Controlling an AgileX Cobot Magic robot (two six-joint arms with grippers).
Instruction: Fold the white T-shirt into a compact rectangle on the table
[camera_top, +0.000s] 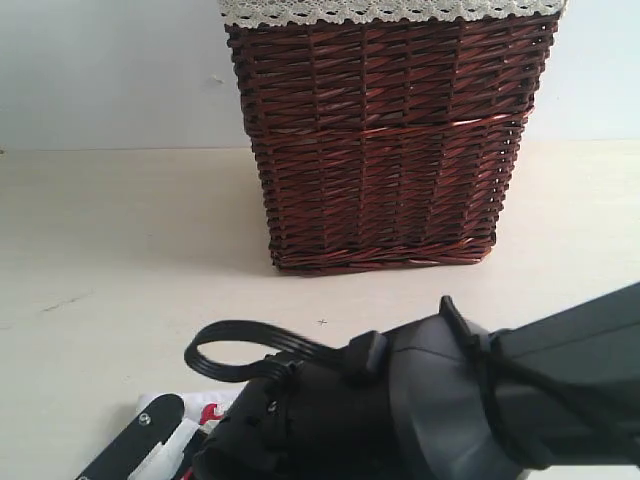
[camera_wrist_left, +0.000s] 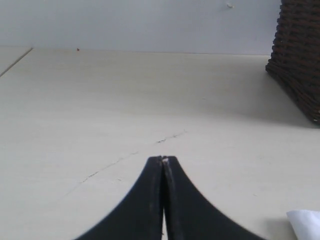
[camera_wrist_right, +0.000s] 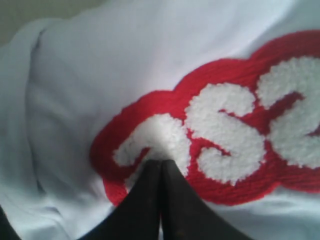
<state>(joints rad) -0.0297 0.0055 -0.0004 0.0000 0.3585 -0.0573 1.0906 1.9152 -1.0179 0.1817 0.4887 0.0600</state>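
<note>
Fold check: right claw (camera_wrist_right: 161, 162) clenched, tips against the chest lettering (camera_wrist_right: 225, 130), no cloth visibly pinched; left claw (camera_wrist_left: 163, 159) clenched, empty.
The white T-shirt (camera_wrist_right: 90, 65) lies on the bench (camera_wrist_left: 100, 100) at seven o'clock from the basket (camera_top: 385, 150); advise gripping a plain edge layer instead.

I see a basket (camera_top: 385, 140), dark brown wicker, standing upright at centre-back in the exterior view. The weave runs in horizontal rows, and one thicker band crosses the front about halfway up. The frame cuts off its top. A cream lace trim (camera_top: 390, 10) folds over the rim. Behind it is a plain pale wall (camera_top: 110, 70). In the left wrist view I get only one lower corner of the basket, with shadow beside it. There's a tiny red speck (camera_wrist_left: 78, 49) at the wall's foot; I can't tell what it is.
</note>
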